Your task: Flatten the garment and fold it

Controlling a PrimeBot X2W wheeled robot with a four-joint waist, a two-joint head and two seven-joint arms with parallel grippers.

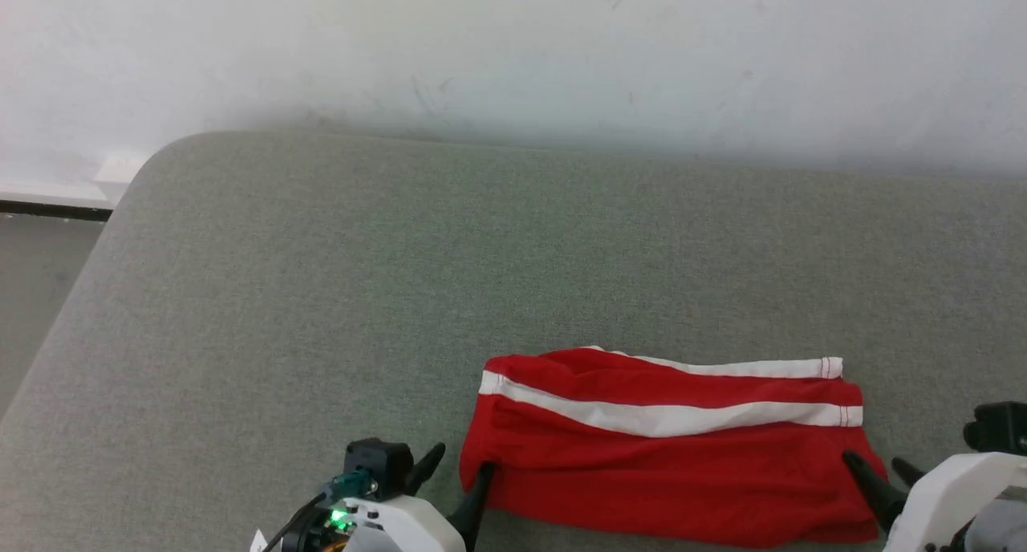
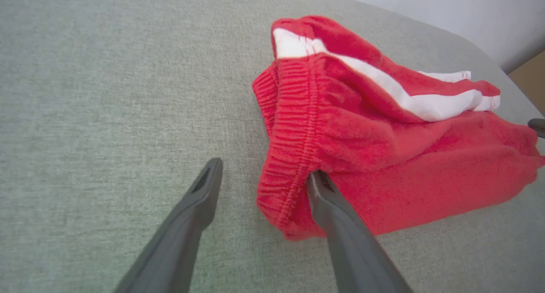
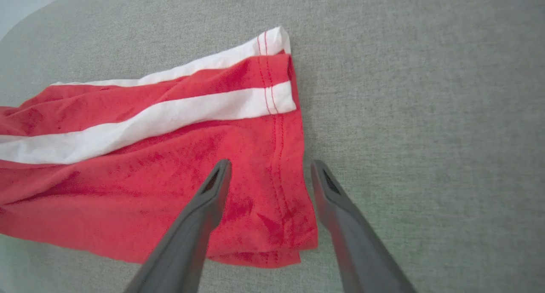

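Note:
The garment [image 1: 674, 448], bright red shorts with white side stripes, lies folded on the grey-green cushion near its front edge. My left gripper [image 1: 461, 472] stands open at the waistband end. In the left wrist view the garment [image 2: 383, 148] has its gathered waistband between the spread fingers of my left gripper [image 2: 264, 176], and the right-hand finger [image 2: 336, 216] rests on the cloth. My right gripper [image 1: 878, 465] is open at the hem end. In the right wrist view the hem corner of the garment [image 3: 255, 127] lies between the fingers of my right gripper [image 3: 270, 167].
The cushion [image 1: 321, 295] stretches wide to the left and behind the garment, with a rounded back-left corner. A pale wall [image 1: 513, 54] rises behind it. Floor shows past the cushion's left edge [image 1: 32, 279].

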